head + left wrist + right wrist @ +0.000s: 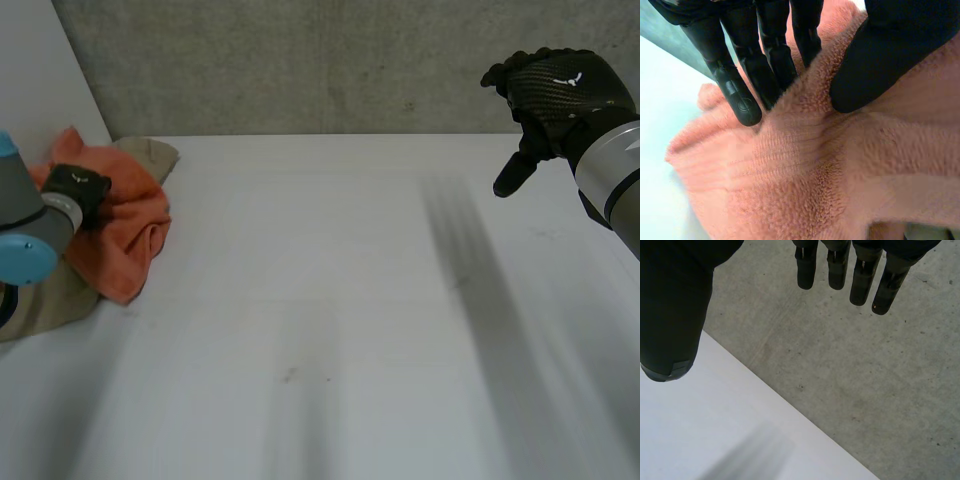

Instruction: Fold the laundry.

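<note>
Over at the left edge of the white desk (330, 300), the orange terry towel (130, 230) lies bunched on top of a crumpled beige cloth (150, 155). The left hand (78, 188) is down on the towel's near side, and the wrist view shows its fingers (747, 95) and thumb pinching a raised ridge of pile between them. The right hand (555, 90) hangs high at the far right, well apart from the towel, fingers straight and spread, holding nothing, against the grey concrete wall (330, 60).
</note>
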